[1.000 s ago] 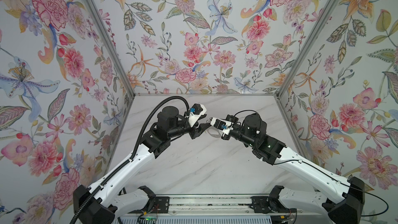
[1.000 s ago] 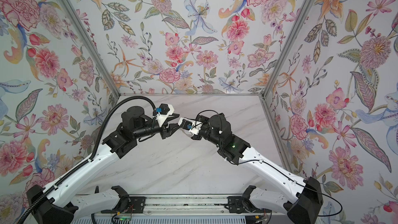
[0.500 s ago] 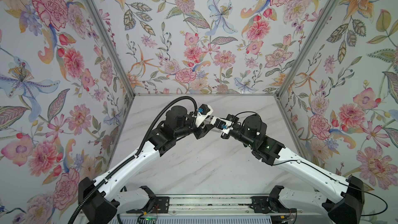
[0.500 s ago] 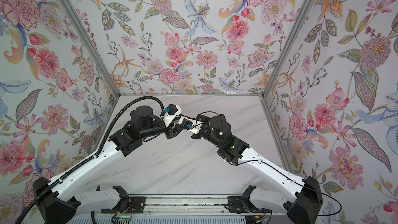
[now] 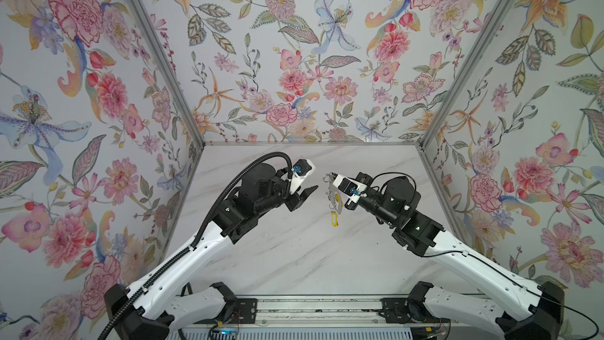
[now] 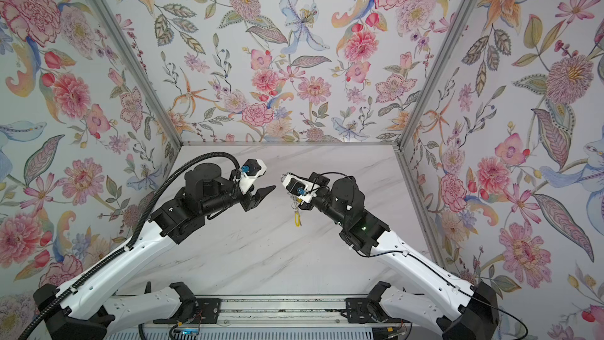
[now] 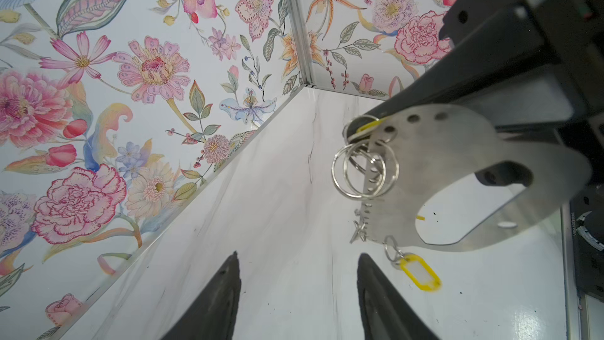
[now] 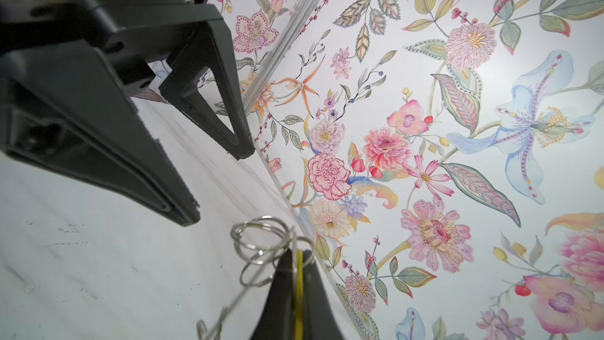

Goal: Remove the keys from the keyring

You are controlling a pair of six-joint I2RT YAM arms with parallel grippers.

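The left gripper (image 5: 305, 195) has backed away from the keyring (image 7: 457, 158): half a second ago its fingertips were right up against the bunch, and now in both top views there is clear space between them and the metal. Its jaws stand apart with nothing between them, as the right wrist view also shows, so the pass appears to have ended without a key coming off. The right gripper (image 8: 295, 251) has moved back a little too. Its jaws are pressed together on the top edge of the keyring, with a strip of yellow plastic pinched in alongside the plate, and it holds the whole thing in the air above the table (image 5: 294, 256). In the left wrist view the keyring hangs flat-on, its big rounded opening to the side away from the left gripper. The split rings (image 7: 364, 171) are bunched at the edge nearest that gripper, just beside the clamp. One yellow tag (image 7: 420, 276) dangles on a small ring from the keyring's lower edge, just ahead of one left fingertip. The keys (image 7: 359, 232) themselves are too small to count; a small silver piece shows at the plate's edge below the rings. I can see nothing lying on the table under the keyring, so the removal probably still lies ahead, and the hanging tag looks like the easiest thing to grasp next.
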